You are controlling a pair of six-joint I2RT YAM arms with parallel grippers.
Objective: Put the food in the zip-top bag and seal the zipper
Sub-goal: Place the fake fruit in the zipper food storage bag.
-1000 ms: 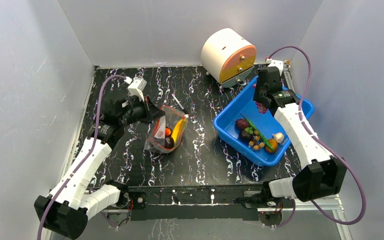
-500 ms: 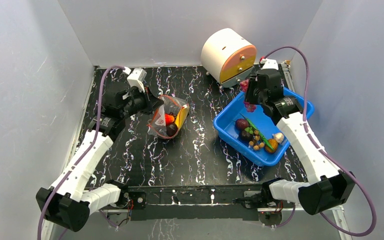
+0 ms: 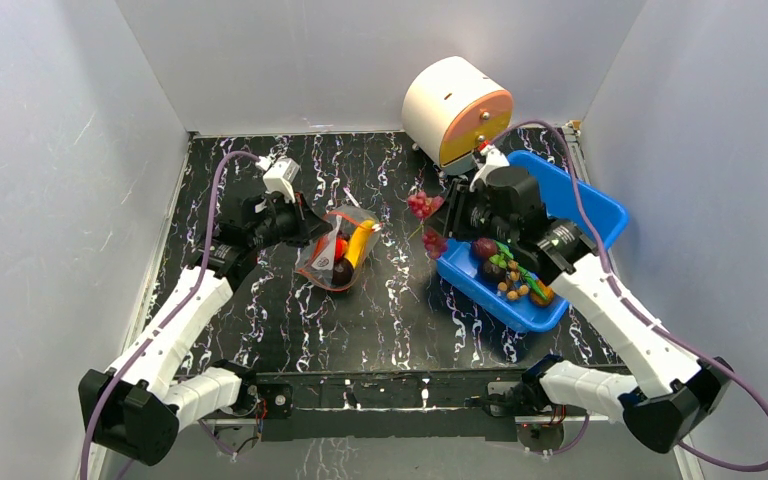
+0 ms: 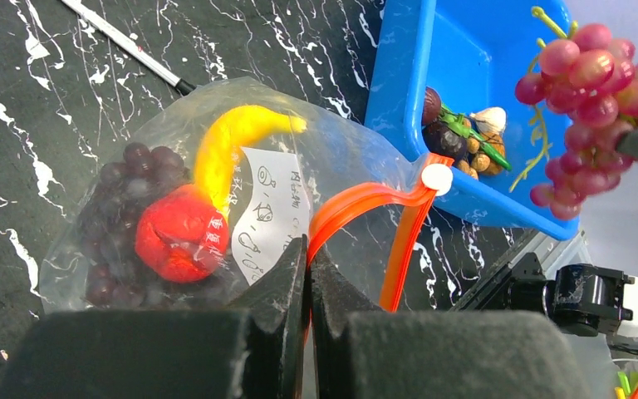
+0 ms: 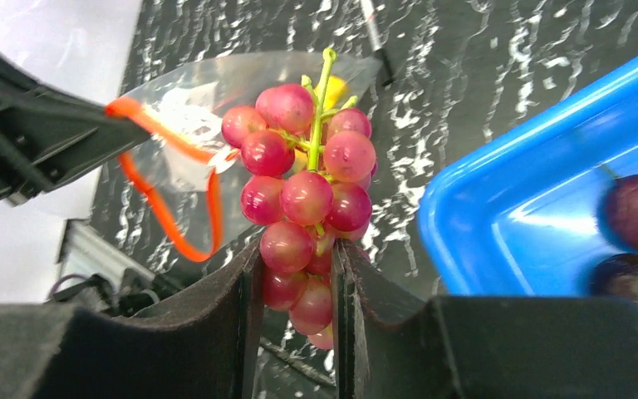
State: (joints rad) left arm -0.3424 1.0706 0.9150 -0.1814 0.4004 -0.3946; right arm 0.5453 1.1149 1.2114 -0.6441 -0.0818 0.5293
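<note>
The clear zip-top bag [image 3: 338, 250] lies on the black table, mouth held open; it shows in the left wrist view [image 4: 332, 158] too. Inside are a dark grape bunch [image 4: 116, 208], a red round fruit [image 4: 181, 243] and a yellow banana [image 4: 228, 145]. My left gripper [image 4: 308, 253] is shut on the bag's red-orange zipper strip [image 4: 365, 199]. My right gripper [image 5: 295, 274] is shut on a pink-red grape bunch [image 5: 303, 179], held in the air [image 3: 425, 215] between the bag and the blue bin.
A blue bin [image 3: 570, 215] at right holds more toy foods [image 3: 505, 270]. A white and orange cylinder [image 3: 457, 110] stands at the back. A thin white pen [image 3: 360, 208] lies behind the bag.
My right gripper lifted the pink-red grape bunch out of the blue bin and carried it left toward the bag. My left gripper keeps hold of the zipper strip, shifted slightly.
</note>
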